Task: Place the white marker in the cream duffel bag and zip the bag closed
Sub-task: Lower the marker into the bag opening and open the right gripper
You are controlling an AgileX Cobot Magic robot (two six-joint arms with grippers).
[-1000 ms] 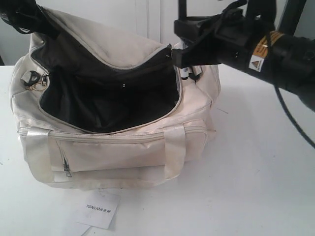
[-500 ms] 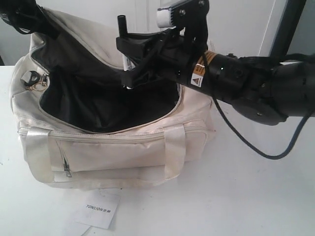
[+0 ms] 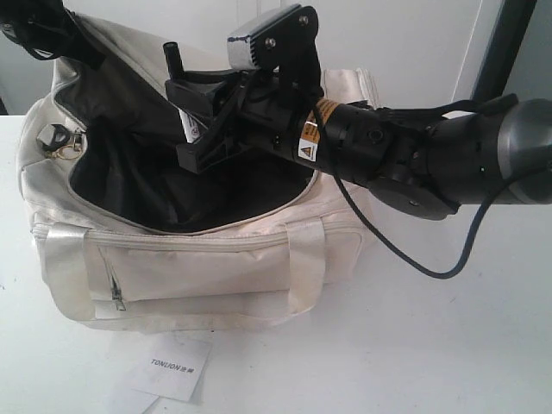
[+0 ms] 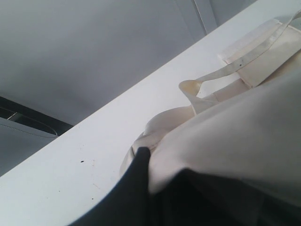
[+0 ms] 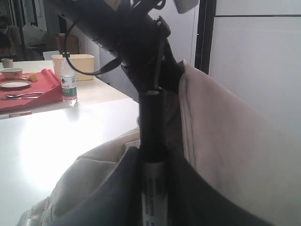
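White barrel clenched near-upright in the right gripper point(image 3: 197, 121), the white marker point(image 3: 188, 128) hangs over the unzipped mouth of the cream duffel bag point(image 3: 198, 267), poised for dropping inside. At far left, the left gripper point(image 3: 60, 30) sits at the raised flap (grip impossible to tell).

1. This looks like a lab or test room rather than a home. My worktop point(image 3: 448, 345) is plain white, with flat pale wall panels point(image 3: 405, 43) and a black post point(image 3: 498, 47) behind it.
2. In my right wrist view, a white surface farther off holds a red mat point(image 5: 37, 90), plate point(image 5: 15, 84), spoon point(image 5: 21, 95), cup point(image 5: 6, 62), water bottle point(image 5: 68, 87) and cream tub point(image 5: 75, 63).
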